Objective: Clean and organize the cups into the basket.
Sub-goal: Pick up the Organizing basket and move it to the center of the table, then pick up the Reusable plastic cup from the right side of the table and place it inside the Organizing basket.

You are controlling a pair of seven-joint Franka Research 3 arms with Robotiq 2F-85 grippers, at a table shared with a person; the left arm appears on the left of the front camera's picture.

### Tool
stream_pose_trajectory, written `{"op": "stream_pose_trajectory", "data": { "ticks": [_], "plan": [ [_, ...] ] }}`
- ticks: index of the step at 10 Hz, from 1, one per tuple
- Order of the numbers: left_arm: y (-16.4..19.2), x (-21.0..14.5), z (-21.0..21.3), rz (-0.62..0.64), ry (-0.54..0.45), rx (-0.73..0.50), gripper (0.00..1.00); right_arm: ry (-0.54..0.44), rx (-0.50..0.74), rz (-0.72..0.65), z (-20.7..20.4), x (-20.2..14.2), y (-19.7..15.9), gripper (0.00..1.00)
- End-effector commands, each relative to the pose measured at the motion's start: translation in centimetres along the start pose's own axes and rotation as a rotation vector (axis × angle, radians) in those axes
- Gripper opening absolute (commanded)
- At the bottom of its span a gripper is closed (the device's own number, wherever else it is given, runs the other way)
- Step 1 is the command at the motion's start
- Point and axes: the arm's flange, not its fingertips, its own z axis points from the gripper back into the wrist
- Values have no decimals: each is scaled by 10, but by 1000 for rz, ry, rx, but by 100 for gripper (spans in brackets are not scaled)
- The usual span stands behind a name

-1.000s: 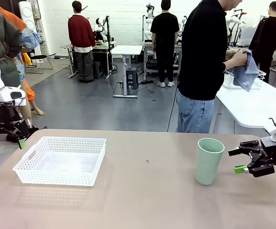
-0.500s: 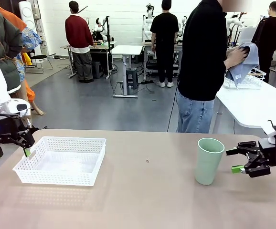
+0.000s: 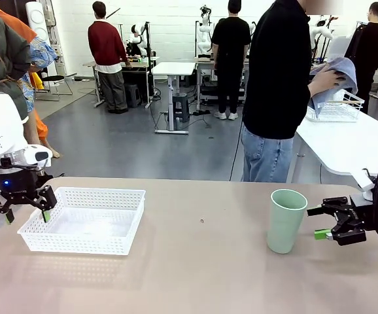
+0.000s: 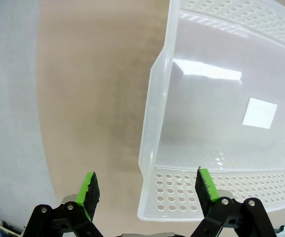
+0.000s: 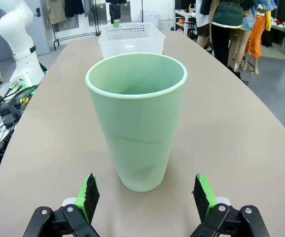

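- Here's the mint-green cup (image 3: 286, 222), upright on the tan bench (image 3: 195, 275) right of the middle, mouth up.
- The right wrist view looks at the cup (image 5: 136, 123) from the side, so I cannot tell whether anything is inside it.
- Beside it on the right sits the right hand (image 3: 318, 222), level with the cup's lower half, released and spread wide, gripping nothing.
- From the wrist, the right hand (image 5: 146, 190) has its green pads (image 5: 89, 191) either side of the cup's base, with bench showing in the gap on each side, so no contact.
- Over on the left is the white basket (image 3: 78, 243), flat on the bench, well apart from the cup, with nothing in it.
- At the basket's left end is the left hand (image 3: 27, 216), also released and holding nothing.
- In its own view the left hand (image 4: 147, 183) straddles a corner of the basket (image 4: 155, 123): one pad over bare bench, the other over the perforated end wall.
- Whether it touches the rim, I cannot tell.
- Across the bench, a person (image 3: 277, 85) in a black top and jeans holds a grey-blue cloth (image 3: 336, 82).
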Motion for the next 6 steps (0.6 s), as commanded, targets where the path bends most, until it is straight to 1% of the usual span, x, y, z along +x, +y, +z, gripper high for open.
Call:
{"op": "stream_pose_trajectory", "data": {
  "ticks": [1, 4, 6],
  "plan": [
    [-7, -1, -10, 19, -8, 19, 100, -27, -16, 8, -15, -4, -9, 100],
    [-6, -2, -13, 18, -3, 20, 100, -40, -24, 2, -27, -5, -13, 100],
    [-8, -3, -14, 24, -5, 28, 100, -40, -1, 1, -39, -2, -14, 100]
  ]
}}
